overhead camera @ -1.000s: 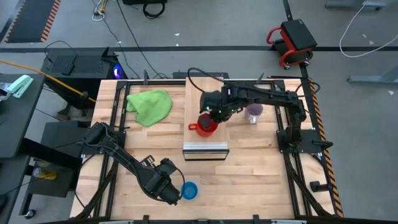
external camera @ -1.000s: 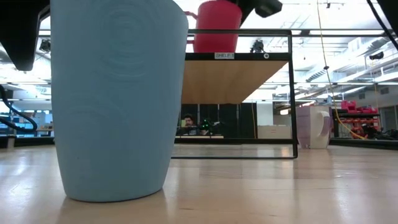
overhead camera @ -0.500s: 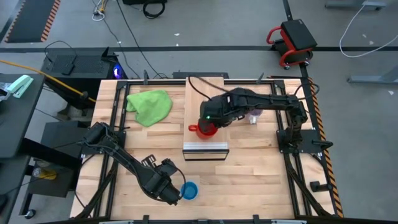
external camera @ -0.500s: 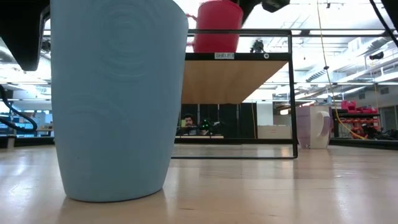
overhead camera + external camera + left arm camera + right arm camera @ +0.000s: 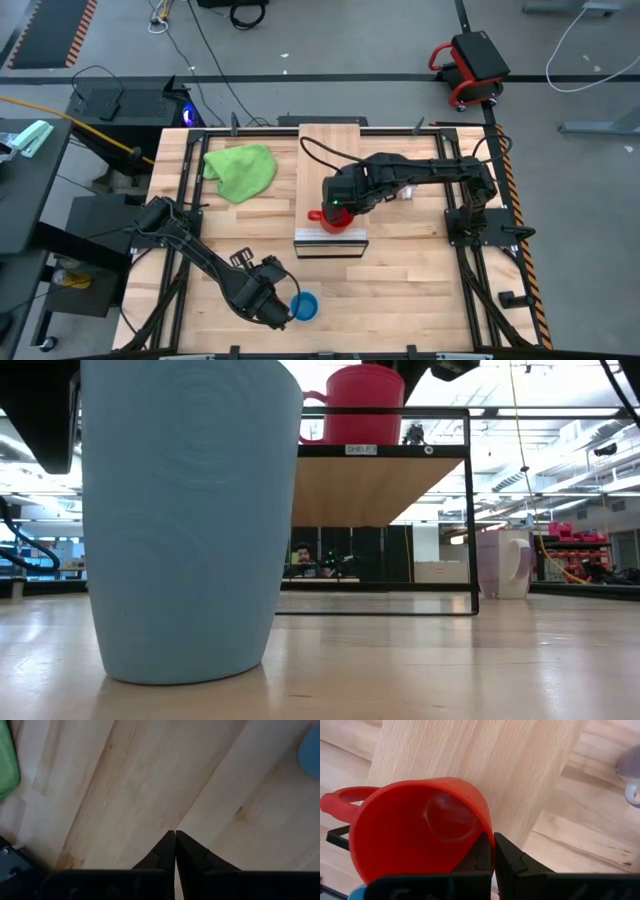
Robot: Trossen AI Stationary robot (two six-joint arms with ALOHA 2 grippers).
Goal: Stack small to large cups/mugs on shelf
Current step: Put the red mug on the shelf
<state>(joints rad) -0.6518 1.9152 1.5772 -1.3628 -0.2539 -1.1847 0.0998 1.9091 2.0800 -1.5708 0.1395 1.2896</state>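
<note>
The red mug (image 5: 334, 217) stands at the front end of the light wood shelf (image 5: 330, 150), its handle (image 5: 313, 214) toward the table's left. My right gripper (image 5: 345, 205) is shut on the mug. It also shows atop the shelf in the low view (image 5: 362, 405). The blue cup (image 5: 305, 306) rests on its base on the tabletop near the near edge, large in the low view (image 5: 185, 520). My left gripper (image 5: 283, 310) is shut and empty just left of it. The purple-grey mug (image 5: 505, 565) stands on the table right of the shelf, mostly hidden under my right arm in the high view. My right gripper pinches the red mug's rim wall (image 5: 487, 832) on the side opposite the handle, one finger inside the mug and one outside. The fingers come from above, slanting in from the far right. The mug's base is level with the shelf top (image 5: 362, 442); whether it rests there I cannot tell.
A green cloth (image 5: 241, 168) lies on the table left of the shelf's far end. The shelf's black frame legs (image 5: 470, 510) stand on the tabletop. A person shows far behind the table under the shelf (image 5: 298, 555).
My right gripper has carried the red mug along the shelf toward the table's near edge, to the shelf's front end. The mug shows larger and more to the right in the low view; its handle still points toward the table's left.
</note>
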